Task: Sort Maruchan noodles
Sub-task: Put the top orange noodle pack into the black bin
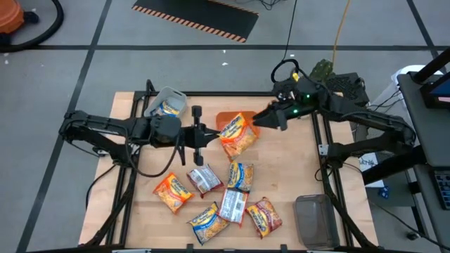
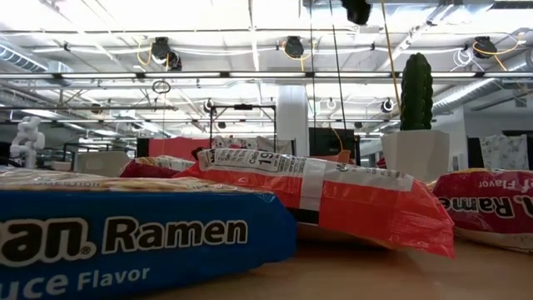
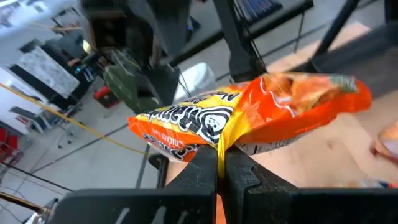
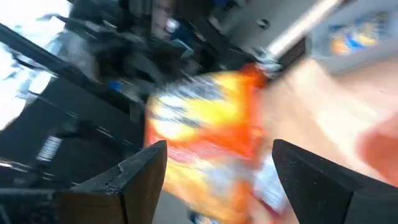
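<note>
Task status: early stage. 1 packet has been sorted, 1 is in transfer, and 6 lie loose on the worktop point(image 1: 295, 169).

**Left gripper.** The left gripper point(image 1: 211, 135) is closed on the edge seam of an orange packet point(image 1: 235, 133). The left wrist view shows both fingers point(image 3: 200, 171) pinched together on the crimped edge, with the packet lifted clear of the worktop. In the high view the packet hangs over the orange bin point(image 1: 228, 118) at the back centre.

**Right gripper.** The right gripper point(image 1: 269, 119) is just beside the same packet, on its far side from the left gripper. Its fingers point(image 4: 137, 171) stand wide apart and hold nothing.

**Containers.**
1. The clear bin point(image 1: 166, 102), back left, holds 1 yellow-blue packet point(image 1: 169, 107).
2. The orange bin is largely hidden by the held packet; its contents cannot be told.
3. The grey bin point(image 1: 315, 219), front right, appears to hold nothing.

**Remaining work.** The loose packets point(image 1: 218, 197) lie clustered in the front centre, some touching or overlapping. Judgement: each must still be picked and placed in its matching bin.
</note>
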Robot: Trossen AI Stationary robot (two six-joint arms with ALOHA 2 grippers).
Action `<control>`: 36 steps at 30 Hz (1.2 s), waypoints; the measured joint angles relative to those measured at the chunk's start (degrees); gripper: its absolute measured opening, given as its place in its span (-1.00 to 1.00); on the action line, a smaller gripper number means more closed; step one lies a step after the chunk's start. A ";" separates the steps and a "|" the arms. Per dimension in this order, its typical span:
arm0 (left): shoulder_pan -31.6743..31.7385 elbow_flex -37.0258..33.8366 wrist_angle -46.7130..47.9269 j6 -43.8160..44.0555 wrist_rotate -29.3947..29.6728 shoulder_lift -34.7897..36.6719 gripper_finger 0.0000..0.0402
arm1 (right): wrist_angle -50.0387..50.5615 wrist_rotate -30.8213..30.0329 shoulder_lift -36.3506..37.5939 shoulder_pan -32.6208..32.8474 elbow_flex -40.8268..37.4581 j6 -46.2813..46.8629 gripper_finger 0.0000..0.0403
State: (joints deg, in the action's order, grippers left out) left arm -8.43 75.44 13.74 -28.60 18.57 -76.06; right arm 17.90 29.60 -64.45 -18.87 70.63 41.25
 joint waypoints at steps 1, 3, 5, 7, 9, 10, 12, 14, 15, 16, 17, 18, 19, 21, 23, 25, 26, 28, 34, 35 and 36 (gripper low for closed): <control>0.06 0.28 -1.36 -0.05 0.05 -0.61 -0.99 | 2.21 0.90 0.58 -1.12 0.00 -1.56 0.42; 0.50 0.92 -4.13 -0.06 0.06 -1.82 -0.99 | 4.18 3.74 0.98 -3.10 0.00 -4.26 0.42; 0.78 1.22 -4.56 -0.06 0.14 -3.17 -0.99 | 5.05 8.52 1.03 -4.84 -0.04 -5.19 0.42; 1.25 1.93 -5.27 0.08 0.12 -4.62 -0.99 | 4.60 13.31 1.01 -5.88 -0.04 -5.50 0.42; 1.69 2.73 -6.03 0.38 0.11 -5.89 -0.99 | 4.56 16.89 0.74 -6.34 -0.07 -5.93 0.42; 1.78 3.03 -7.31 0.22 0.12 -6.51 -0.99 | 4.01 18.39 0.65 -6.44 -0.37 -5.97 0.42; 1.90 3.34 -11.10 0.20 0.10 -7.35 -0.99 | 3.03 20.94 0.61 -6.68 -1.90 -5.71 0.42; 2.35 3.54 -15.31 0.58 0.06 -8.06 -0.99 | 0.77 22.11 0.61 -6.70 -3.86 -4.89 0.42; 2.56 3.56 -16.87 0.85 -0.07 -8.15 -0.99 | -0.47 23.05 0.61 -6.72 -5.07 -4.03 0.42; 2.83 3.56 -17.23 1.19 -0.03 -8.15 -0.99 | -2.41 23.89 0.59 -6.72 -6.24 -2.85 0.42; 3.21 3.56 -17.37 1.54 0.01 -8.10 -0.99 | -4.76 25.14 0.59 -6.72 -7.50 -1.15 0.42; 3.51 3.58 -17.53 2.01 0.09 -8.10 -0.99 | -7.38 26.41 0.55 -6.67 -8.67 0.80 0.42; 3.90 3.58 -17.33 2.27 0.11 -8.09 -0.99 | -10.63 27.78 0.55 -6.67 -9.68 3.10 0.42; 4.56 3.58 -16.89 2.73 0.16 -8.10 -0.99 | -18.07 29.36 0.59 -6.56 -11.70 8.07 0.42; 5.10 3.58 -17.03 3.18 0.08 -8.10 -0.99 | -25.50 30.44 0.58 -6.54 -13.44 12.42 0.42; 5.42 3.58 -17.07 3.28 -0.01 -8.04 -0.99 | -32.17 30.51 0.56 -6.54 -14.99 15.76 0.41; 5.58 3.58 -16.98 3.28 -0.14 -8.01 -0.99 | -35.17 30.47 0.57 -6.54 -15.69 17.10 0.41; 5.80 3.58 -16.60 3.30 -0.46 -8.01 -0.99 | -39.11 29.61 0.59 -6.54 -16.85 19.15 0.38; 5.89 3.58 -14.69 3.76 -0.49 -8.01 -0.99 | -40.38 25.52 0.59 -6.54 -19.15 19.59 0.19; 5.89 3.58 -14.37 4.08 -0.64 -8.01 -0.99 | -40.40 24.46 0.59 -6.54 -19.61 19.59 0.15; 5.91 3.58 -14.12 4.43 -1.18 -8.01 -0.99 | -40.36 23.76 0.59 -6.54 -20.02 19.59 0.12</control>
State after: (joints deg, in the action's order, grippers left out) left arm -2.52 79.02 -0.38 -24.17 17.39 -84.07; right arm -22.46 53.36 -63.86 -25.41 50.61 60.84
